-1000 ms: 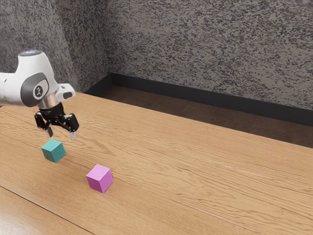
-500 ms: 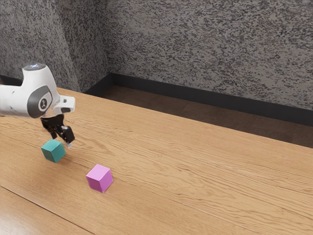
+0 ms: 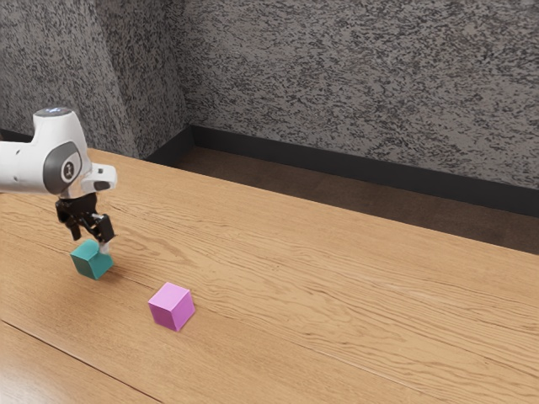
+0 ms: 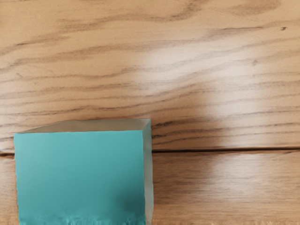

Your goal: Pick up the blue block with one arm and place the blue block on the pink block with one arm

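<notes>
Claw [image 3: 88, 237]: hanging just above the blue block [image 3: 91, 259], at the exterior view's left.
Claw's opening: not showing from this side; I cannot tell.
Blue block, teal-tinted: sitting flat on the wooden tabletop [image 3: 337, 278], right under the hand.
Pink block [image 3: 172, 305]: resting on the tabletop left of the exterior view's centre, apart from the blue block.

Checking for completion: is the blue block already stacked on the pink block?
No, the blue block rests on the table, apart from the pink block.

White Franka arm [image 3: 29, 164] showing rounded shells; grey joint cap [image 3: 67, 167] carrying small round mark; black gripper [image 3: 93, 238] attaching below wrist.
</notes>
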`<control>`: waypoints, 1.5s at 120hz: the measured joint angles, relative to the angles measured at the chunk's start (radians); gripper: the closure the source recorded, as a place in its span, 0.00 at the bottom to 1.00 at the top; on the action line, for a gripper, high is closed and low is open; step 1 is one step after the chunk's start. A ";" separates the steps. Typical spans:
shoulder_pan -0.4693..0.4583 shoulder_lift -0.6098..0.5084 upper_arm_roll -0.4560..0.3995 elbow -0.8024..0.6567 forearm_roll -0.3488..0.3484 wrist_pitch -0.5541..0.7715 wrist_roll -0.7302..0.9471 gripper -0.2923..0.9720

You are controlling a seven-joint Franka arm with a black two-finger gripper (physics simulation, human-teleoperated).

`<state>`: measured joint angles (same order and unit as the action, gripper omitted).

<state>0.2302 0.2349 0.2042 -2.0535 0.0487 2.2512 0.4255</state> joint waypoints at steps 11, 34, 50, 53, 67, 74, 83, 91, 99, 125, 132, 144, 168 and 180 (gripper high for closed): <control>0.001 0.000 0.006 -0.005 0.002 -0.009 0.006 0.23; 0.003 -0.001 0.006 -0.012 0.007 0.002 0.065 0.23; 0.031 0.035 0.005 -0.002 0.007 0.016 0.104 0.23; 0.034 0.040 0.004 0.002 0.006 0.018 0.110 0.23; 0.038 0.047 -0.002 0.008 0.005 0.027 0.137 0.23; 0.038 0.048 -0.005 0.008 0.005 0.031 0.149 0.23; 0.038 0.049 -0.013 0.008 0.003 0.039 0.162 0.23; 0.039 0.052 -0.017 0.008 0.002 0.045 0.173 0.23; 0.045 0.057 -0.019 0.008 0.000 0.050 0.182 0.23; 0.061 0.070 -0.030 0.009 -0.003 0.068 0.207 0.23; 0.061 0.077 -0.036 0.013 -0.006 0.075 0.212 0.23; 0.061 0.084 -0.039 0.014 -0.011 0.094 0.220 0.22; 0.070 0.087 -0.041 0.014 -0.023 0.114 0.232 0.22; 0.077 0.087 -0.041 0.015 -0.030 0.119 0.236 0.23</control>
<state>0.3069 0.3224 0.1632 -2.0390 0.0188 2.3701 0.6619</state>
